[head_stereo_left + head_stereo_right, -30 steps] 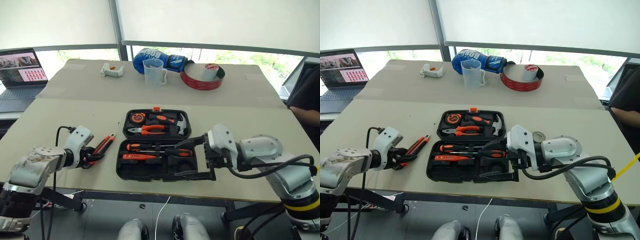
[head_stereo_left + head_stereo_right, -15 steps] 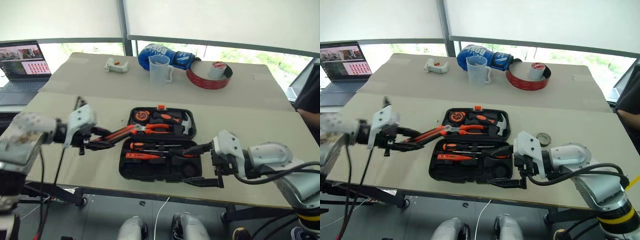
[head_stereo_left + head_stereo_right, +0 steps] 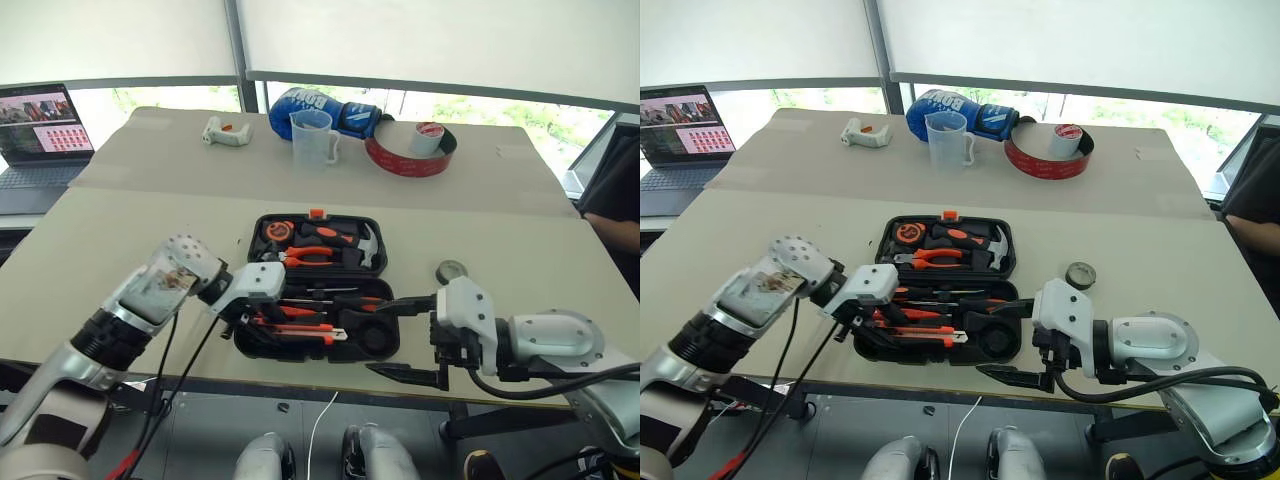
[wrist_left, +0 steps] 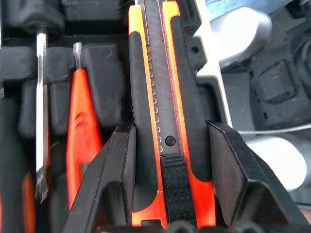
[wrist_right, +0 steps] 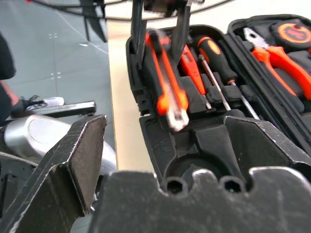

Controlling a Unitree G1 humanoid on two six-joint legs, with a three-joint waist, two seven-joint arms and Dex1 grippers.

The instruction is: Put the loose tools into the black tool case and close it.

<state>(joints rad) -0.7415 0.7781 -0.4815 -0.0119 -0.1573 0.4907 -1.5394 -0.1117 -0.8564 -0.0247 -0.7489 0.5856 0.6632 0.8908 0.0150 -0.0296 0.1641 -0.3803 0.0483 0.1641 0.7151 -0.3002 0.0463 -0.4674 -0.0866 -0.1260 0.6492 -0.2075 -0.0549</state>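
Left gripper point(image 4: 167, 160): you've swung it right from the table's left; fingers clamped on the utility knife point(image 4: 165, 121), over the tool case point(image 3: 300, 345) near half.
Right gripper point(image 3: 405, 338): fingers wide apart, empty.

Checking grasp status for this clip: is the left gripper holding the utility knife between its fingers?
Yes. The left wrist view shows the utility knife clamped between the left gripper's two black fingers, over the black tool case.

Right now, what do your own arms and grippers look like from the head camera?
Both arms are silver-grey metal with rounded joint housings and black cables running along them. The left gripper and the right gripper each have a white block-shaped body carrying two black, tapering fingers. A yellow band rings the right arm low down.
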